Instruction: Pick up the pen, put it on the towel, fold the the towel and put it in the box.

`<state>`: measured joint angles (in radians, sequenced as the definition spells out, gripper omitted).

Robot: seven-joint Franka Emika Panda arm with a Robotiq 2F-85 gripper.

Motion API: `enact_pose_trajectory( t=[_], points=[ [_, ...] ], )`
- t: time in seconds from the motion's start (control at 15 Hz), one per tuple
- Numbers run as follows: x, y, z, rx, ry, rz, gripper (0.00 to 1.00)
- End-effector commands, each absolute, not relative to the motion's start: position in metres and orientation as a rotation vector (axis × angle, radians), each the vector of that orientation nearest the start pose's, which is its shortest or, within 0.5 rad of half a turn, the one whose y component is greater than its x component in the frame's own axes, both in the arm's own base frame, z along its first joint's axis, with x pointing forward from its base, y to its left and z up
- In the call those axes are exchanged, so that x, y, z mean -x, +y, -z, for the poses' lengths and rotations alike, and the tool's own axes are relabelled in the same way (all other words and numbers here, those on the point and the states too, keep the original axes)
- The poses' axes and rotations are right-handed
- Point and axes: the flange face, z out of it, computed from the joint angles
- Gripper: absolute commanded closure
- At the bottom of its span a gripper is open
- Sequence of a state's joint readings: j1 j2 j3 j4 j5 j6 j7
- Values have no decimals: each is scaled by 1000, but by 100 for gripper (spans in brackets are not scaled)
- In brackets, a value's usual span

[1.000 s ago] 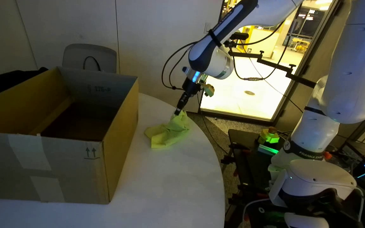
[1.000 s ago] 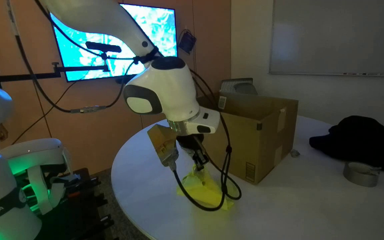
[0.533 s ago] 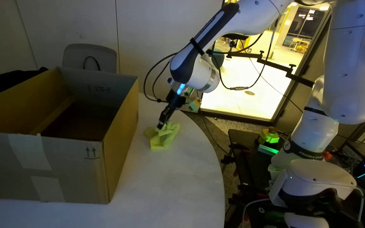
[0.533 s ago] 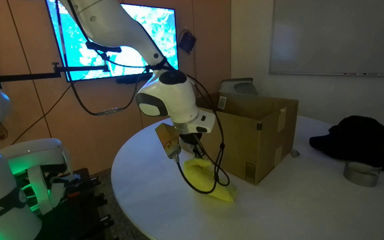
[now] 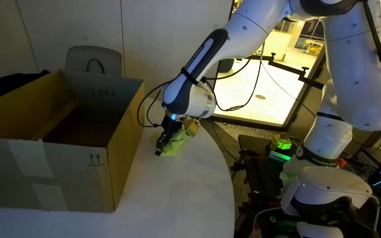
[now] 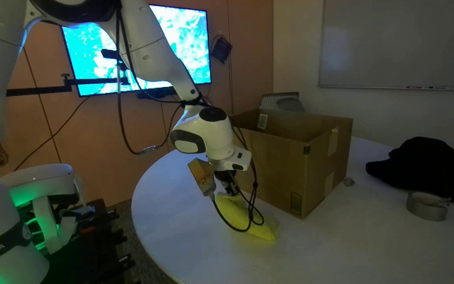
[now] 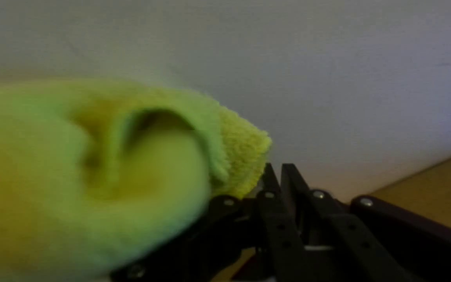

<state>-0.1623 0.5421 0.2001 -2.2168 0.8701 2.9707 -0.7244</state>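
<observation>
Wrist view: the gripper [image 7: 279, 167] is drawn together – a thin gap shows between the fingertips, and no grip on anything is seen. Both exterior views place it angled down at the yellow-green towel [image 6: 239, 215]; contact could not be determined. The towel lies crumpled on the white surface [image 5: 177, 191] – near the cardboard box [image 5: 124, 162] and outside it. Box stands upright, top uncovered.

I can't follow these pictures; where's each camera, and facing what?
Exterior view: standing apart, looking down into the cardboard box; robot arm and base show.
Exterior view: standing apart, facing wall screen and whiteboard; arm and partial base show.
Wrist view: behind the gripper, facing towel and table; only gripper shows.
Both exterior views share arm, box, towel, table.
</observation>
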Motion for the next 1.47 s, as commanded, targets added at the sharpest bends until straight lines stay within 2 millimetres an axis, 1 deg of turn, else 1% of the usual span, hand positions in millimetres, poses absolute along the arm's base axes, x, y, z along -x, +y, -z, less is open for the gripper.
enact_pose_trajectory(
  t=[0.0,0.2,0.33,0.4,0.47,0.53,0.73,0.93,1.07,1.13,1.33,1.4],
  points=[
    [-559,-13,-143,2865,148,407,88],
    [-560,-2,-148,2875,98,420,89],
    [-555,-2,-149,2916,60,393,89],
    [-550,-3,-148,2946,34,369,73],
    [-545,-5,-149,2977,15,352,64],
    [-537,-9,-149,3010,-10,305,60],
    [-516,-20,-149,3083,-129,187,38],
    [-500,-38,-168,3119,-233,123,14],
    [-495,-55,-189,3133,-260,136,1],
    [-494,-62,-199,3138,-265,147,0],
    [-495,-84,-230,3128,-254,153,0],
    [-496,-89,-235,3120,-248,136,0]
  ],
)
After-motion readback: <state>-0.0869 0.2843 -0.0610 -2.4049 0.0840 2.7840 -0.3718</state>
